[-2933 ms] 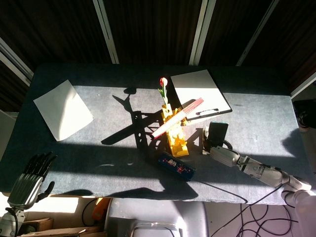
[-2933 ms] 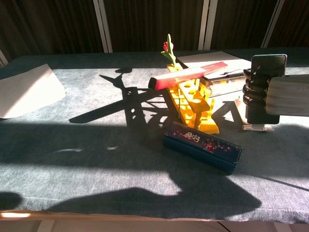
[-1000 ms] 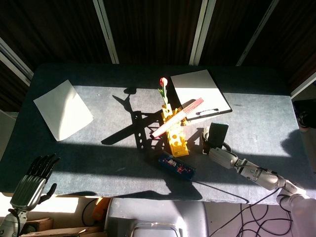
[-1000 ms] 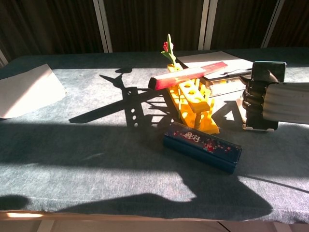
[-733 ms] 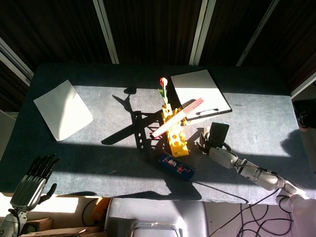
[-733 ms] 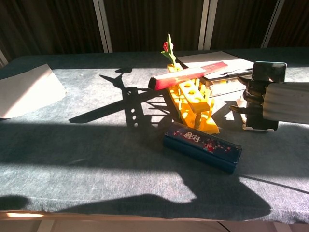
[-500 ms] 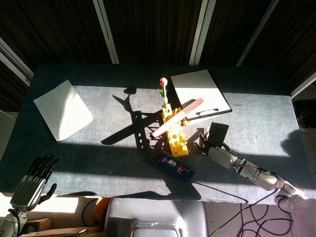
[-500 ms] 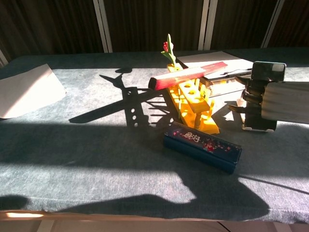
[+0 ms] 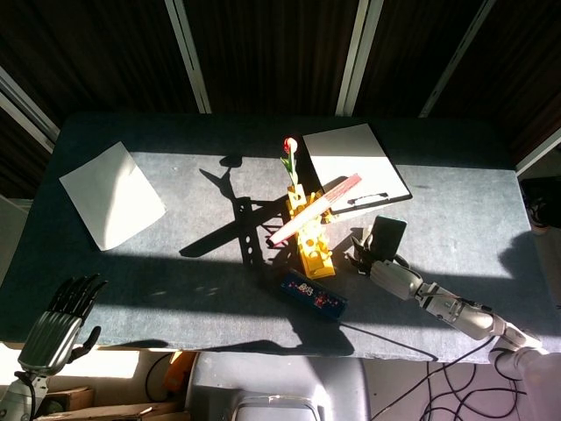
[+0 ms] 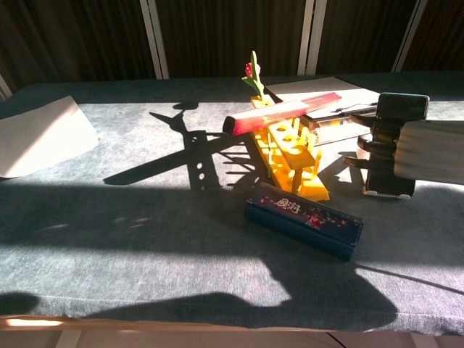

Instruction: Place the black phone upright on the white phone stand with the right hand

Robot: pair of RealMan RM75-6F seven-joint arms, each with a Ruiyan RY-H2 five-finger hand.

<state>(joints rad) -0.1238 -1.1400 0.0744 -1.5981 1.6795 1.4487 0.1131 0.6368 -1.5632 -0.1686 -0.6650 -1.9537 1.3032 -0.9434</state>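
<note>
Table point(image 10: 109, 239) matt grey cloth; rack point(image 10: 293, 156) glossy yellow plastic.

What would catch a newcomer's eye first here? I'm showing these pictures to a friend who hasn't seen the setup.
Probably the bright yellow rack at the table's middle, with a red bar lying across its top and a flower behind. Next, the black phone standing upright to its right, with the right hand at it, fingers spread.

Phone point(image 10: 394, 145) on stand point(image 10: 380, 191) just ahead of right hand point(image 10: 377, 148), rack point(image 10: 290, 156) to its left, case point(image 10: 303, 220) left and nearer, clipboard point(image 9: 355, 164) beyond.
</note>
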